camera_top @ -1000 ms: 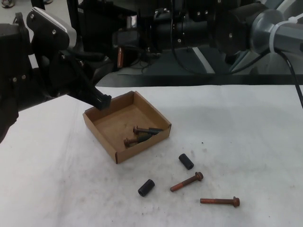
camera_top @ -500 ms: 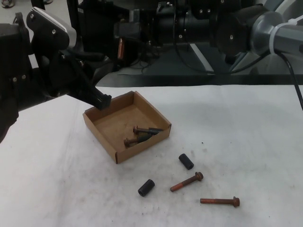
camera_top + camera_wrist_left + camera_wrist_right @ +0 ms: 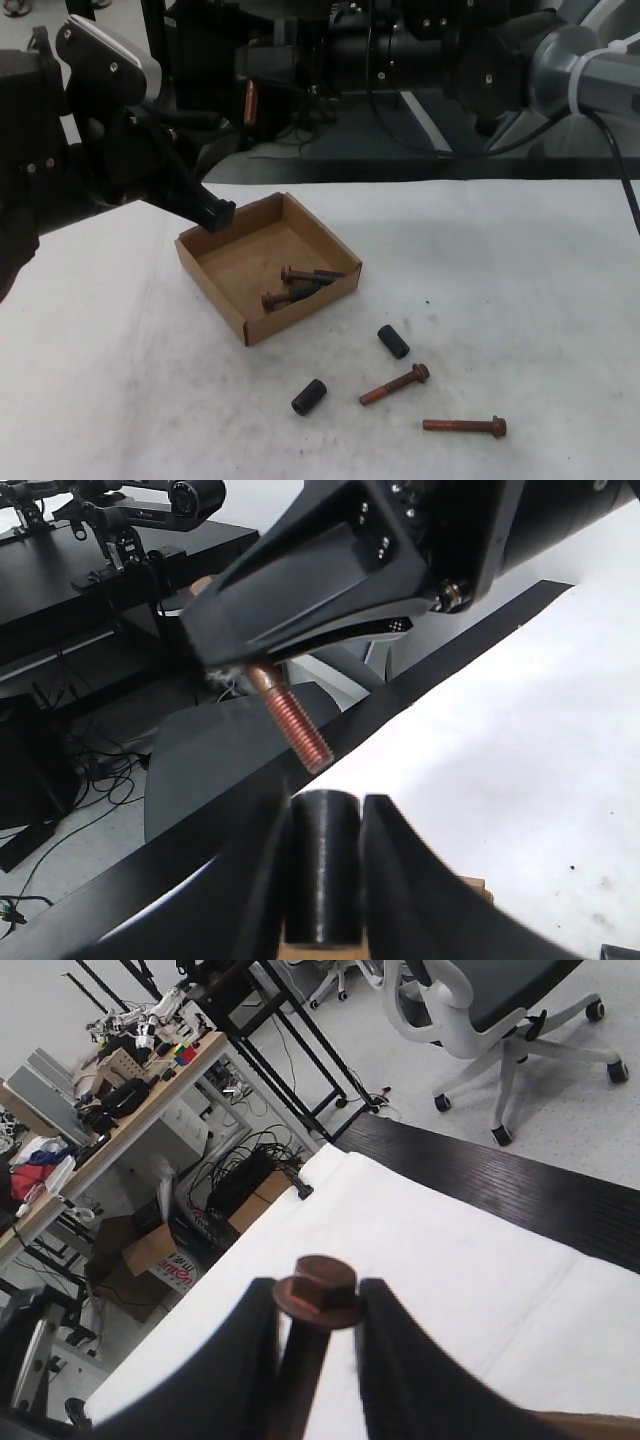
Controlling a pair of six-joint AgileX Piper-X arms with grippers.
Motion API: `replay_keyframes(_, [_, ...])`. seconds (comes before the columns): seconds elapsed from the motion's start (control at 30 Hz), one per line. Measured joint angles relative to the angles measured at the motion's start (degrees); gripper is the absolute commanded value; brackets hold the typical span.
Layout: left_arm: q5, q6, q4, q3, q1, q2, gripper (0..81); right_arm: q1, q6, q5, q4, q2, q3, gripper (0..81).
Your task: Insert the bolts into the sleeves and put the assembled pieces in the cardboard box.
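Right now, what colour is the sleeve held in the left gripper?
Black. The sleeve shows best in the left wrist view.

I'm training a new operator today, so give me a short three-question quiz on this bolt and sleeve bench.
1. True or false: the left pincer is shut on a short black cylindrical sleeve.
2. How many rusty-brown metal bolts lie loose on the white bench cover, outside the brown cardboard box? A one, B two, C four.
3. Fill in: the right pincer grips a ___.

Key: 1 true. 2 B. 3 bolt, held above the bench.
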Motion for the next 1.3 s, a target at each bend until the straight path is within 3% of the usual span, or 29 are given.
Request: replay_keyframes(1.3, [-1.5, -1.4, 0.3, 0.1, 0.0, 0.0, 0.8, 3.9, 1.8, -0.5, -0.1, 0.0, 0.0, 0.2])
